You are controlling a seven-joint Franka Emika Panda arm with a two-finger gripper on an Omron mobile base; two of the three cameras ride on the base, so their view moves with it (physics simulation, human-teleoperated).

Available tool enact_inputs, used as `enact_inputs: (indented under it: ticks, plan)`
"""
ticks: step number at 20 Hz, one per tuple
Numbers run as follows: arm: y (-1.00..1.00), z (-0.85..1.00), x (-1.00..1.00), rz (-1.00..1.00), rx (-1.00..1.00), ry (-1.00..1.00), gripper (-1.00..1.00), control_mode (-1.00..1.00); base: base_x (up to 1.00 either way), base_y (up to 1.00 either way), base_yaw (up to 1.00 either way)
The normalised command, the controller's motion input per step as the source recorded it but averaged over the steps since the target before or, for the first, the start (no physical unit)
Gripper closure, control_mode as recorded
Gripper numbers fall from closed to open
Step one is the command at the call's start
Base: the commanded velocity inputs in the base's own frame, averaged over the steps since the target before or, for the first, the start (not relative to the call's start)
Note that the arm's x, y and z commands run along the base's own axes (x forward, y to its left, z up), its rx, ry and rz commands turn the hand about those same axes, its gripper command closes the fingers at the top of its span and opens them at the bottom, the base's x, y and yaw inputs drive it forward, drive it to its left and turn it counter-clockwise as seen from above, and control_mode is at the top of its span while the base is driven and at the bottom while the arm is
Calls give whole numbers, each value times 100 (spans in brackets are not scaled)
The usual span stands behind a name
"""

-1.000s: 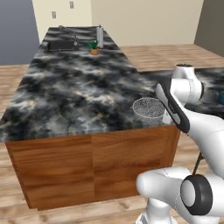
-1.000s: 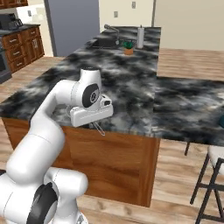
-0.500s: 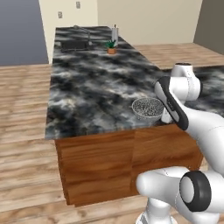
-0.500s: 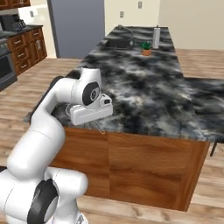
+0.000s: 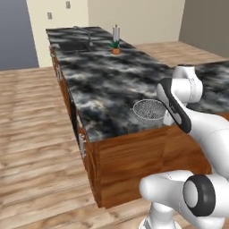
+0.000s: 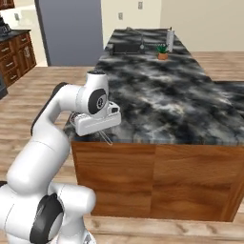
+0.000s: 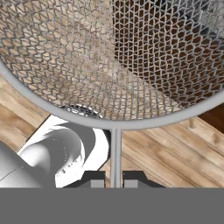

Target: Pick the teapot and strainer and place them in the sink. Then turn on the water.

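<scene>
Since the earlier frames the whole scene has slid sideways in both base views, which I read as my base driving along the counter (image 5: 112, 85) rather than anything on it shifting; the strainer (image 5: 150, 111) keeps the same place against my wrist. My tool (image 7: 114, 178) is clenched on the strainer's thin straight handle, one dark tip on each side of the wire, and the mesh bowl stands out ahead of it, hanging at the counter's near end beside my arm.

The strainer looks light and stiff: open wire mesh inside a solid round rim, nothing that should flex or break. I judge the handle to be the right place to hold, but it is narrow and smooth, so the bowl could swing or twist round the wire if I move sharply. Holding close to where handle meets rim, as I do, should keep that leverage small.

At the far end of the counter lies the sink (image 5: 74, 45), well apart from me, with its faucet (image 5: 85, 32) over it and a potted plant (image 5: 115, 47) and a paper towel roll (image 5: 116, 32) near by. I cannot make out the teapot from here.
</scene>
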Motion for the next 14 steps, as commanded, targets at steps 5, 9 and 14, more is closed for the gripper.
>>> enact_inputs:
  ticks: [5, 9, 14]
  plan:
    - [0, 0, 0, 0, 0, 0, 100, 100, 23, 100, -42]
    - [0, 0, 0, 0, 0, 0, 100, 100, 20, 100, -43]
    - [0, 0, 0, 0, 0, 0, 100, 100, 15, 100, -41]
